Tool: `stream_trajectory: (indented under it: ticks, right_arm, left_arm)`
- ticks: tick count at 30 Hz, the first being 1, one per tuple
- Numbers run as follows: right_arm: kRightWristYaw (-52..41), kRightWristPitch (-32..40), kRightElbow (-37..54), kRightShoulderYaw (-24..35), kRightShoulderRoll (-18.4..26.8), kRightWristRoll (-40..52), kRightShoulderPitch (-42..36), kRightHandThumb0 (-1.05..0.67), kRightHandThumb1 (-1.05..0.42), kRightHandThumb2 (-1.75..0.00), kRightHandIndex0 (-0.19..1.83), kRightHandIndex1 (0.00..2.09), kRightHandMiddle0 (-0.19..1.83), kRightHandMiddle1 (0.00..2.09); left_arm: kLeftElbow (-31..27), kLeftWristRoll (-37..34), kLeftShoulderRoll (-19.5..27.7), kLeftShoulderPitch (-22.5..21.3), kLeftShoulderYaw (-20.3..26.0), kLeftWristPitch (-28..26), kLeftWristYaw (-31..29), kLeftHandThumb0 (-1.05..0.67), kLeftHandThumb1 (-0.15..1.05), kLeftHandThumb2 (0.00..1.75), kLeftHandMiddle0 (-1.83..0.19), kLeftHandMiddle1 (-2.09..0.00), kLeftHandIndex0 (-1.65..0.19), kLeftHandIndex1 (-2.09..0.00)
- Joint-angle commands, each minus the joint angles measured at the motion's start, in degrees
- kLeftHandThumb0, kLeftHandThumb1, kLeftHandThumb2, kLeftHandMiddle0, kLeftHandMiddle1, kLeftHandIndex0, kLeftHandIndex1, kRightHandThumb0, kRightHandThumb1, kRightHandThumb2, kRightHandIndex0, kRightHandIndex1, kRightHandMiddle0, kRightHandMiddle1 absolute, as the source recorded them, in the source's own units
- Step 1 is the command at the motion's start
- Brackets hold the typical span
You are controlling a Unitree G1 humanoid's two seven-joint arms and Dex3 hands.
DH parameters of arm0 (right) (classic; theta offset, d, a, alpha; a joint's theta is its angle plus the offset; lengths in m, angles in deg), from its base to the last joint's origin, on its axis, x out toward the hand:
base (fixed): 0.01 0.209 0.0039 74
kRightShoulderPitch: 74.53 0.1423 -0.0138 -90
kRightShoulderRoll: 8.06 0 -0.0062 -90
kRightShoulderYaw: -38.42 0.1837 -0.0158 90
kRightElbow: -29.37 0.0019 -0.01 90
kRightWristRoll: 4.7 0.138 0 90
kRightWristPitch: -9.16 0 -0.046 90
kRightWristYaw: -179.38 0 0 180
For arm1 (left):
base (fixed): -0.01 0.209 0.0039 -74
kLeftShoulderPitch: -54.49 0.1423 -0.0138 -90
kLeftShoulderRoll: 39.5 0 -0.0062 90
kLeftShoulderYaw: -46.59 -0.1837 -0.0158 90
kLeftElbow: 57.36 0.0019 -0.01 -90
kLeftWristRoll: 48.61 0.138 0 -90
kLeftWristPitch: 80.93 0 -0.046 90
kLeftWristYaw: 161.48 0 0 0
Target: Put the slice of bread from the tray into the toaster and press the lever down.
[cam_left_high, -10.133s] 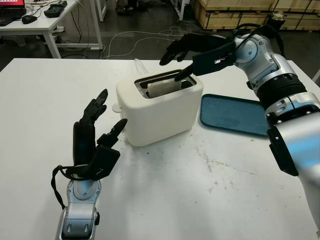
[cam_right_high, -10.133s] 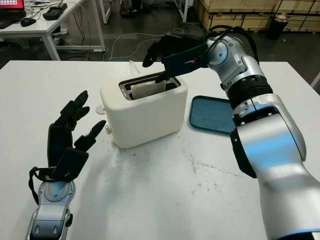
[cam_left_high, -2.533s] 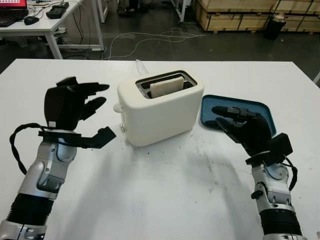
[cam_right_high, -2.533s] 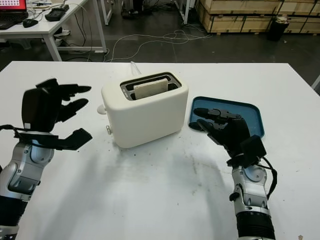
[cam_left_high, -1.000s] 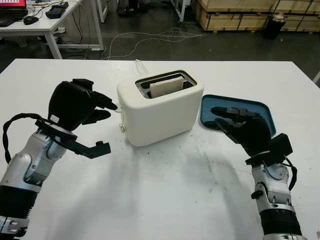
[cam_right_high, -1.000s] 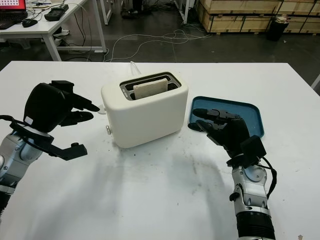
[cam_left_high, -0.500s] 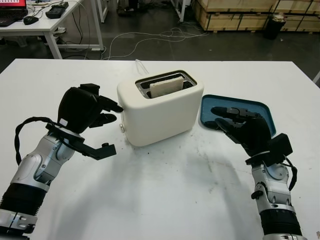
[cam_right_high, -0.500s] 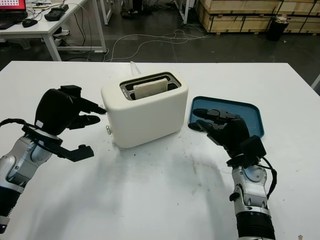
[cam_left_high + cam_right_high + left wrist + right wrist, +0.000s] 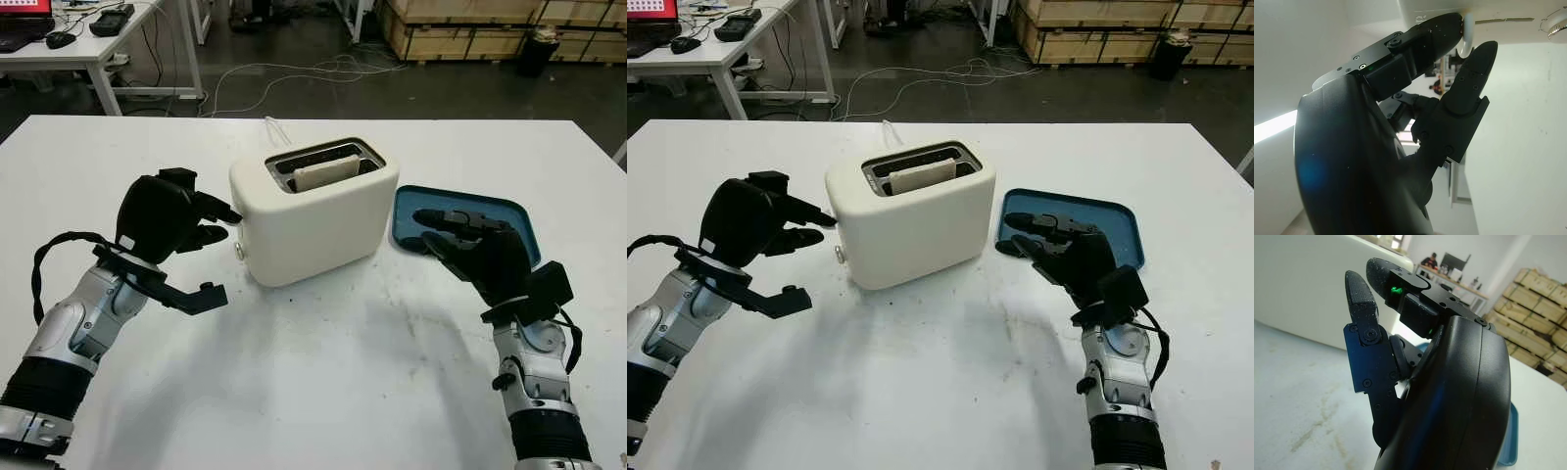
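Observation:
A cream toaster (image 9: 313, 220) stands mid-table with the bread slice (image 9: 328, 174) sitting low in its slot, only the top edge showing. My left hand (image 9: 220, 223) is at the toaster's left end, nearly closed, with a fingertip (image 9: 1442, 27) pressed on the white lever (image 9: 1467, 32). My right hand (image 9: 456, 230) hovers open over the near edge of the blue tray (image 9: 509, 211), to the right of the toaster, and holds nothing.
The toaster's white cable (image 9: 274, 129) trails off the table's far edge. A small knob (image 9: 239, 252) sits low on the toaster's left end. Bare white table lies in front of the toaster. Desks and wooden crates stand beyond the table.
The bread has sunk lower into the slot. My left hand has shifted slightly down against the lever. The right hand has moved from the toaster slot over to the blue tray.

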Motion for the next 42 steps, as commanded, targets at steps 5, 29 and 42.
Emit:
stream_trajectory:
  ticks: [5,29,42]
  right_arm:
    - [-0.1,0.3,-0.2,-0.1,-0.2,0.1,-0.2,-0.49,-0.92,0.0,1.24,0.0,1.15,0.0]
    - [-0.9,0.2,-0.4,-0.1,-0.3,0.5,-0.2,-0.49,-0.92,0.0,1.24,0.0,1.15,0.0]
    - [-0.6,0.8,0.5,-0.4,-0.3,0.2,-0.4,-0.48,-0.92,0.0,1.24,0.0,1.15,0.0]
  left_arm:
    - [0.8,0.3,0.1,-1.3,0.4,-1.2,1.0,-0.27,0.65,0.01,-0.81,-1.72,-1.33,0.0]
    - [2.0,-0.9,-2.6,-1.9,-0.2,-2.6,1.7,-0.29,0.65,0.0,-0.78,-1.75,-1.28,0.0]
    - [2.1,-1.7,-2.8,-2.1,-1.0,-2.7,-0.9,-0.29,0.67,0.01,-0.77,-1.75,-1.29,-0.01]
